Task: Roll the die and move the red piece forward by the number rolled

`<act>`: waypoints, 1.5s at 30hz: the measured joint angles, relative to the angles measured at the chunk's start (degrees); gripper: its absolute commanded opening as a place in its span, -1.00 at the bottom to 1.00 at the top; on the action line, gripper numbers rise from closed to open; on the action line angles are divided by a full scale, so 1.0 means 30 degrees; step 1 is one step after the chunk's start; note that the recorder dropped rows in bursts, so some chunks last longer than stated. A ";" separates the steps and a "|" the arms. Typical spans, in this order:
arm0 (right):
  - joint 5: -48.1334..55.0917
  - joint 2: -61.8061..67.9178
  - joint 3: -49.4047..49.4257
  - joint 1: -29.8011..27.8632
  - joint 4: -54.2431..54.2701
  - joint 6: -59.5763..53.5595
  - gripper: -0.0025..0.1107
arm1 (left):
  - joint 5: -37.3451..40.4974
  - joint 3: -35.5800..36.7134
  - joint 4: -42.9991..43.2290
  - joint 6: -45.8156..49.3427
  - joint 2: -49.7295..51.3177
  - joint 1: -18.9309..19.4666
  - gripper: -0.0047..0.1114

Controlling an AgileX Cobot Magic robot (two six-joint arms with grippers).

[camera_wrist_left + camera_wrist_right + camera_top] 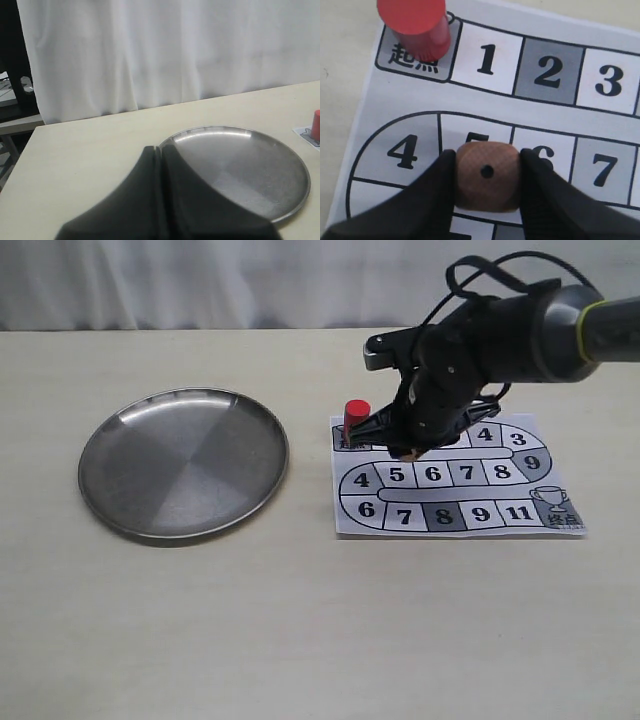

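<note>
Right fingers [432, 200] clamp the small tan wooden die [487, 175] over the paper number board [470, 502], centre-right, with the red cylinder piece [356, 416] on its start square; next, likely a drop.

Round metal plate [183, 463] on a pale table [300, 640], near a numbered paper game board [480, 512], white curtain [200, 280] behind.

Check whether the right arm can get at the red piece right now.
Probably not yet: the right gripper is shut on the die, so it would need to drop that first. The red piece stands close by with nothing around it.
</note>
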 measured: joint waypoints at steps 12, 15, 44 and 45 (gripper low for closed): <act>-0.0152 0.0854 0.0000 0.0000 -0.0475 0.0483 0.36 | 0.0000 0.0000 0.0000 0.0000 0.0000 0.0000 -0.92; -0.0011 0.0525 -0.0188 0.0000 -0.0475 0.0483 0.35 | 0.0000 0.0000 0.0000 0.0000 0.0000 0.0000 -0.92; 0.3576 -0.6616 0.6367 -0.0042 0.1726 -0.0655 -0.88 | 0.0000 0.0000 0.0000 0.0000 0.0000 0.0000 -0.92; 0.3515 -0.6616 0.6988 -0.0042 0.1873 -0.0655 -0.88 | 0.0000 0.0000 0.0000 0.0000 0.0000 0.0000 -0.92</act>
